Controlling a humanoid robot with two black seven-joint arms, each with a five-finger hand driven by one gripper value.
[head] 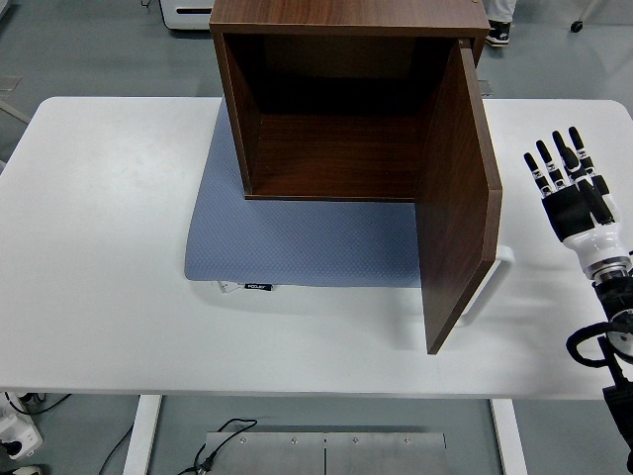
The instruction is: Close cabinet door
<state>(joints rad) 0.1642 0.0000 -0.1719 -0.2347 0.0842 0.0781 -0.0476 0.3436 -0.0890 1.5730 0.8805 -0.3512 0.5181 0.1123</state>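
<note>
One cabinet point(336, 109) stands toward the far side of the white surface point(99, 247), a dark brown wood-grain box with square corners and an empty, shadowed inside. Its single door point(457, 198), a flat panel of the same wood, is hinged on the right and swung wide open, jutting toward the near edge. One white bar handle point(490, 282) shows on the door's outer face, low down. Under the cabinet lies one blue-grey mat point(297, 242), soft-looking with a fine dotted weave, rounded corners and a small dark label at its near edge. One right robot hand point(574, 193), black fingers with white joints, is held up to the right of the door, apart from it, its fingers straight, slightly spread and holding nothing.
</note>
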